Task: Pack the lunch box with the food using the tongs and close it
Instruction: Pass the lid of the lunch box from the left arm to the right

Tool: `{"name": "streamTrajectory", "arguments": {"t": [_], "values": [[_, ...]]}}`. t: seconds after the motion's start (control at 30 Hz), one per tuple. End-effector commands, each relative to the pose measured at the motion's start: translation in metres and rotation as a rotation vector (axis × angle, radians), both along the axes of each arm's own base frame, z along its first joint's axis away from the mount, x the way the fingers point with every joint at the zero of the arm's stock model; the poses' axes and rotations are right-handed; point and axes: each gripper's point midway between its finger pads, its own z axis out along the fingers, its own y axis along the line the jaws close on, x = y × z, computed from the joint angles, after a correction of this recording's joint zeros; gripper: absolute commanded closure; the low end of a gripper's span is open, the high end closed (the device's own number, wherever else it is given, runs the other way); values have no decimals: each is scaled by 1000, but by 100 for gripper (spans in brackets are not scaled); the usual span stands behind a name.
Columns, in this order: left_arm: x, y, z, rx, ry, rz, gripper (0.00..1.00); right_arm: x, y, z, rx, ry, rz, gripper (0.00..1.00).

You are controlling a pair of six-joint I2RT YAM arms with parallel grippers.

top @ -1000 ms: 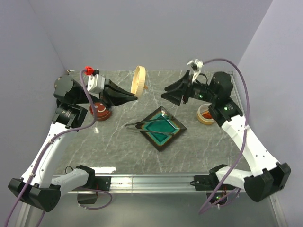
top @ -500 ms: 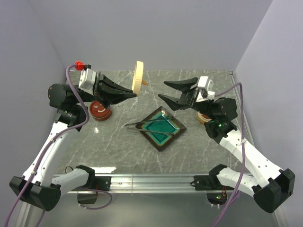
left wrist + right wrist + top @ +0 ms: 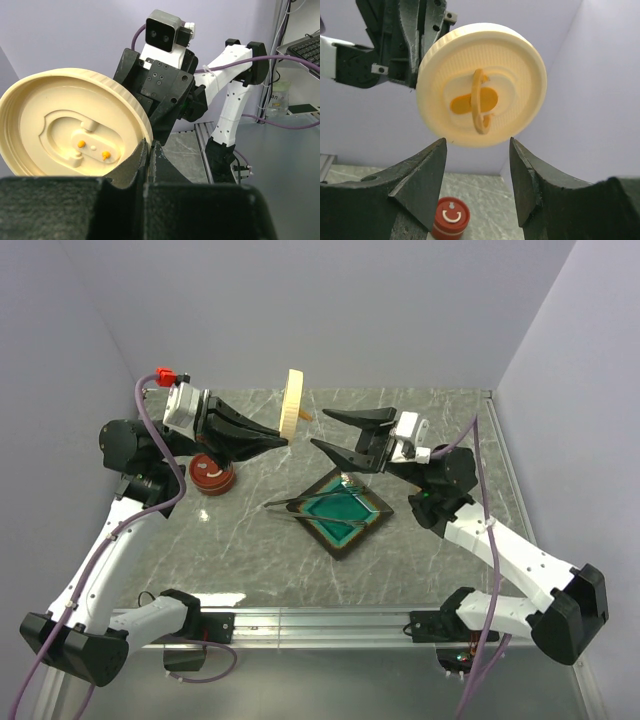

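My left gripper (image 3: 284,440) is shut on the lower rim of a cream round lid (image 3: 293,403) and holds it on edge in the air over the far part of the table. In the left wrist view the lid's inner face (image 3: 70,125) shows, with the fingers pinching its edge (image 3: 148,145). My right gripper (image 3: 320,428) is open, level with the lid and pointing at it from the right. Its wrist view shows the lid's ribbed outer face with a ring handle (image 3: 482,85) above the open jaws (image 3: 477,142). The tongs (image 3: 315,502) lie across the teal square dish (image 3: 352,528). I see no food; the lunch box body is hidden.
A red round container with a white mark on its top (image 3: 212,475) stands on the table under the left arm; it also shows in the right wrist view (image 3: 451,217). The right forearm (image 3: 470,530) crosses the table's right side. Pale lavender walls close the far and side edges.
The right arm swung from the table's right side toward the middle, its open gripper now facing the lid. The left gripper lifted a little with the lid still in it.
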Motion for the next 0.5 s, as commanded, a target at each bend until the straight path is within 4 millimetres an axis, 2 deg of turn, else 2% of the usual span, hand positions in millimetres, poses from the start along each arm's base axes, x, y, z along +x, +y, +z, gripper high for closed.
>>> {"name": "streamTrajectory", "arguments": {"t": [0.0, 0.33, 0.47], "values": [[-12, 3, 22, -47, -57, 0, 100, -9, -7, 47, 106, -133, -32, 40], [-17, 2, 23, -55, -63, -12, 100, -14, 6, 50, 120, -181, -7, 48], [-20, 1, 24, -52, -65, -23, 100, -11, 10, 52, 122, -176, -6, 53]]}}
